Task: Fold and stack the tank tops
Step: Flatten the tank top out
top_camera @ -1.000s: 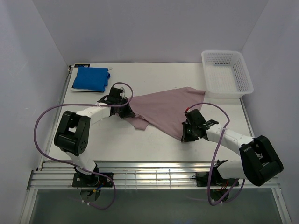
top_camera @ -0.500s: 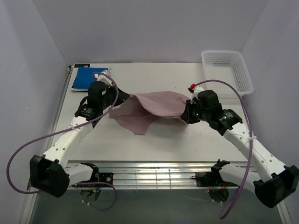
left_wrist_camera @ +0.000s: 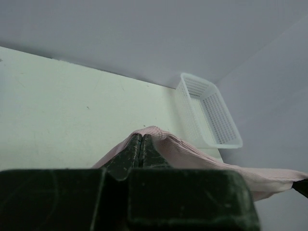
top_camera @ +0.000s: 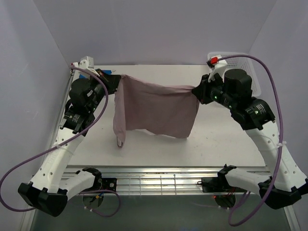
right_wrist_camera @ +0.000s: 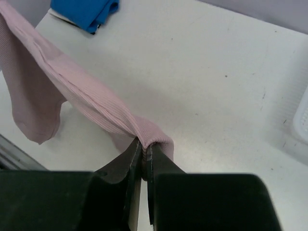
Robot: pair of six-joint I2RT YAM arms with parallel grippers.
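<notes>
Landmark: white lattice basket [left_wrist_camera: 217, 115], standing at the far right corner of the table [top_camera: 226, 139].
Item 1: dusty pink tank top [top_camera: 156, 108], unfolded, lifted off the table and hanging as a sheet to the left of the basket.
Item 1, upper edge: stretched in a shallow sag between the two grippers. One end is just beside the basket, the other well to its left.
Item 1, lower edge: hangs on the side away from the basket, toward the arm bases. One narrow strap end dangles lowest, at the corner farthest from the basket. Whether the hem touches the table cannot be told.
Item 2: bright blue tank top [right_wrist_camera: 86, 12], folded, lying flat at the far corner of the table opposite the basket, well apart from it and clear of the pink cloth.
Left gripper [top_camera: 115, 81]: raised, well left of the basket. Its jaws are pressed together on a bunched fold of the pink top's upper corner.
Right gripper [top_camera: 196, 91]: raised, just beside the basket on its left. Its jaws pinch the other upper corner, and the ribbed cloth runs taut away from the basket.
</notes>
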